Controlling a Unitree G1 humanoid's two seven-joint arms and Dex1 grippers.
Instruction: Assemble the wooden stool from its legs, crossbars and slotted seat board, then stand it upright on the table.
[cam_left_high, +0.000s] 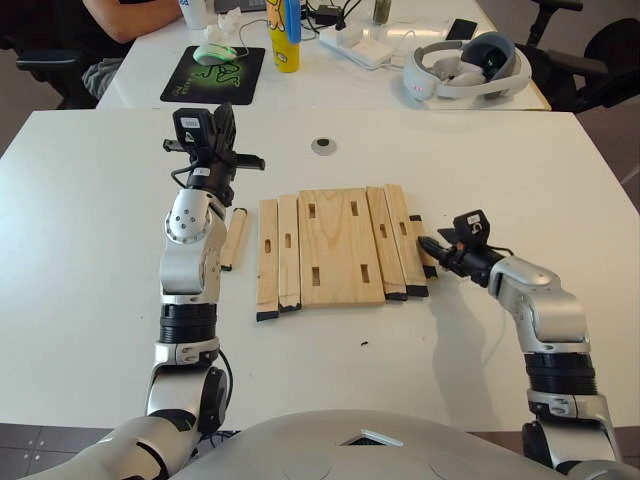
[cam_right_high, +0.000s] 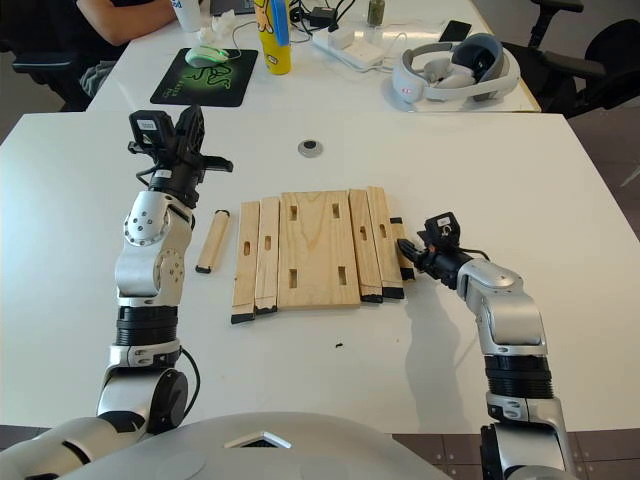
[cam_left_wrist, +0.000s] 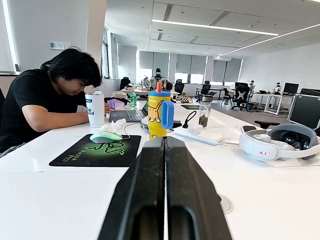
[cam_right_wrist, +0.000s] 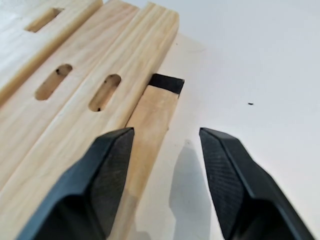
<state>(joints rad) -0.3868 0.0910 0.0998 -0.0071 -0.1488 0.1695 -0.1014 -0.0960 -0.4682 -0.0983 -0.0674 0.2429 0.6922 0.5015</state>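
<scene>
Pickup stage, we reckon: right gripper (cam_right_wrist: 166, 134) partly open, just beside short pale wooden crossbar with black tip (cam_right_wrist: 150, 117), lying against slotted pale wooden leg (cam_right_wrist: 117, 62). Left gripper (cam_left_wrist: 165, 145) clamped empty, raised. Next: straddle crossbar, pinch.

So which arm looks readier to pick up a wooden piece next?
Probably the right. The right gripper is open, low beside the black-tipped wooden piece; the left gripper is shut, raised and pointing away.
</scene>
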